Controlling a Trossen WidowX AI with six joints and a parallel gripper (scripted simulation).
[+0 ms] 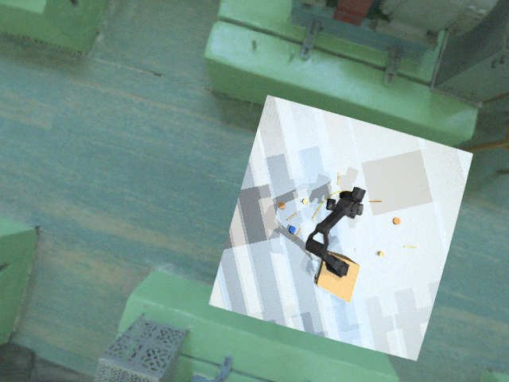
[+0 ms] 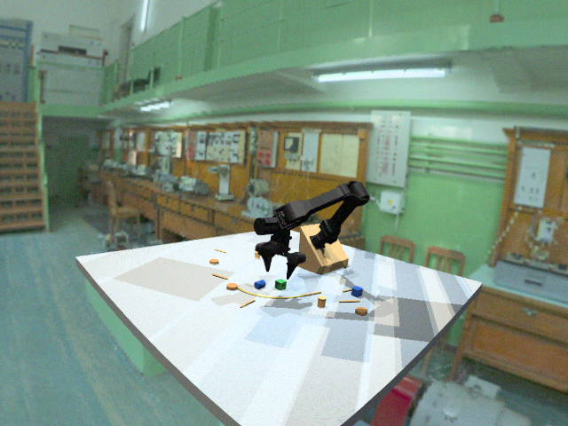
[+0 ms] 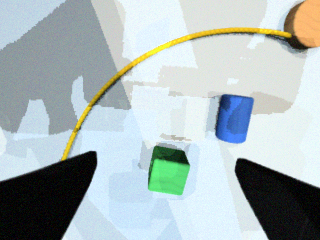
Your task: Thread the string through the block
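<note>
Fingers (image 1: 331, 204) (image 2: 292, 268) spread wide, nothing between them; tips pointing down, raised over the desk (image 1: 394, 287) (image 2: 201, 366). Below the gap in the wrist view: green cube (image 2: 280, 284) (image 3: 169, 172); blue cylinder (image 2: 259, 284) (image 3: 235, 118) near it, apart.

Task's stick (image 1: 316, 212) (image 2: 310, 294) lying on the desk, nearer the left edge than the right as the top view has it, joined to the yellow string (image 1: 330, 196) (image 2: 271, 296) (image 3: 162, 48). String bows out to the wooden button (image 2: 232, 286) (image 3: 307, 25), on the side toward the exterior view's left corner; button hidden under the arm from above.

Blue cube (image 1: 292, 229) (image 2: 357, 291) and one orange disc (image 1: 281, 205) (image 2: 360, 311) toward the top view's left edge; a loose stick (image 1: 291, 216) (image 2: 349, 301) between them. Second disc (image 1: 396, 220) (image 2: 214, 261) nearer the right edge. Tan wooden body (image 1: 349, 283) (image 2: 309, 256) at the arm's foot, toward the top view's bottom edge. Cannot tell which wooden piece has the hole.
</note>
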